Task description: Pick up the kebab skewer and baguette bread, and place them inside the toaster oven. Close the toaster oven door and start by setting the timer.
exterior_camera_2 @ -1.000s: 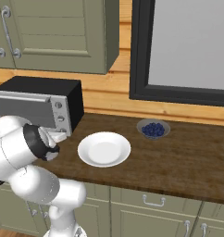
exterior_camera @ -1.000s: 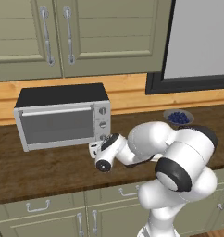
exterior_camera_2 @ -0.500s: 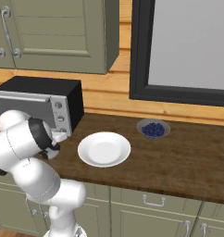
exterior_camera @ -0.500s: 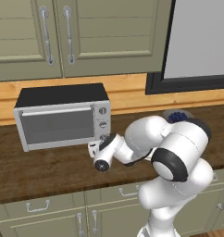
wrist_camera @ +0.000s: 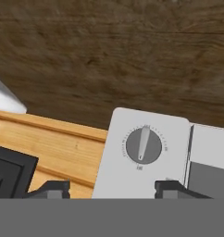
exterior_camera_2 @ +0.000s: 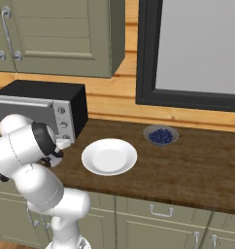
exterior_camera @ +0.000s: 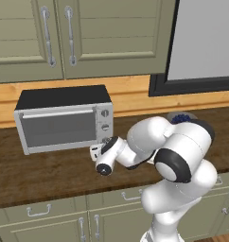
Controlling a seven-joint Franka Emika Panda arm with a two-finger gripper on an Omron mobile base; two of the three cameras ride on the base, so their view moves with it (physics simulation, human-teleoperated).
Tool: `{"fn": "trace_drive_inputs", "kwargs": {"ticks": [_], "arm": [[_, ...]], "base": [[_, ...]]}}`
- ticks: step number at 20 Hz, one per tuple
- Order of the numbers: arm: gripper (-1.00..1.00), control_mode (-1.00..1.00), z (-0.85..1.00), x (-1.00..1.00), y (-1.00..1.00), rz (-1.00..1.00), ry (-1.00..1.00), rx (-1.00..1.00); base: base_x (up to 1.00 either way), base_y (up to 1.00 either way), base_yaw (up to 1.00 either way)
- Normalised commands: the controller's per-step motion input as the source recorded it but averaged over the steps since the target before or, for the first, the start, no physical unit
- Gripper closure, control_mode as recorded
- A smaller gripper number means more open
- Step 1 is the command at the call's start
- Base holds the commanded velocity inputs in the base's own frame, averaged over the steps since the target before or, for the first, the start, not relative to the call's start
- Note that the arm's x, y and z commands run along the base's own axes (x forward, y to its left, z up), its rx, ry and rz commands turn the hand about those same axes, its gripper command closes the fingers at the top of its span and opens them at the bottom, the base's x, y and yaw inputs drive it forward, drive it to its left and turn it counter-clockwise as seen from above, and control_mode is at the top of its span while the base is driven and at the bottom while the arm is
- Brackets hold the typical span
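Gripper point(wrist_camera: 112, 190) close in front of the toaster oven point(exterior_camera: 64, 118), at the right-hand control panel. Jaws parted and empty, fingertips point(wrist_camera: 51, 189) standing either side of the lowest knob point(wrist_camera: 143, 145) in the hand view. Knob dead ahead of the jaws, apart from both tips. Toaster oven door point(exterior_camera: 57, 127) shut. Kebab skewer and baguette bread judged inside. White plate point(exterior_camera_2: 109, 156) bare on the counter point(exterior_camera_2: 197, 165); blueberry bowl point(exterior_camera_2: 160, 135) farther right.
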Motion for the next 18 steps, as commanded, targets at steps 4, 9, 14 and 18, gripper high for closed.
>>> {"fn": "trace_drive_inputs", "kwargs": {"ticks": [4, 9, 14, 18], "arm": [[-1.0, -1.0, -0.01, 0.06, 0.0, 0.0, 0.0, 0.0], [-1.0, -1.0, -0.09, 0.25, 0.0, 0.01, 0.0, 0.0], [-1.0, -1.0, -0.2, 0.07, 0.0, 0.02, 0.0, 0.0], [-1.0, -1.0, -0.21, 0.0, 0.01, 0.03, 0.0, 0.0]], "base": [[0.0, 0.0, 0.0], [0.0, 0.0, 0.0], [0.0, 0.0, 0.0], [0.0, 0.0, 0.0]]}}
